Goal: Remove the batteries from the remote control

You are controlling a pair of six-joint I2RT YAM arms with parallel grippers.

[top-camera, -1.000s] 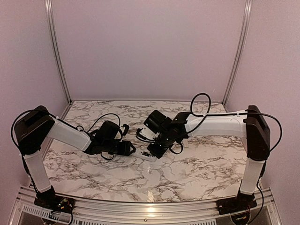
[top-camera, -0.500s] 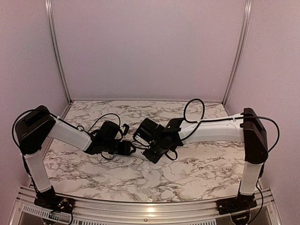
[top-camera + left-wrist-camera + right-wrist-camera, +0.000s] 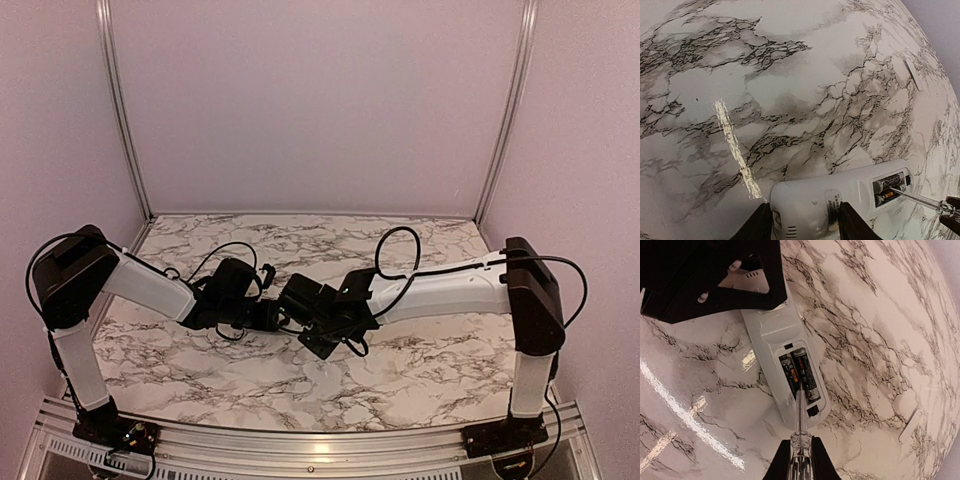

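The white remote control (image 3: 782, 347) lies back-up on the marble table, its battery bay open. Two dark batteries (image 3: 800, 374) lie side by side in the bay; they also show in the left wrist view (image 3: 888, 184). My left gripper (image 3: 805, 222) is shut on the remote control (image 3: 835, 200) at its far end. My right gripper (image 3: 799, 460) is shut on a thin clear-handled tool (image 3: 800, 420), whose tip rests between the two batteries. In the top view both grippers meet at mid table, with the left gripper (image 3: 272, 316) beside the right gripper (image 3: 318, 340), and the remote is hidden under them.
A small white flat cover piece (image 3: 909, 425) lies on the table to the right of the remote; it also shows in the left wrist view (image 3: 912, 74). Marble tabletop (image 3: 420, 370) is bounded by pale walls and metal posts.
My right arm has turned a little, keeping the tool over the remote. The left arm has stayed where it was.
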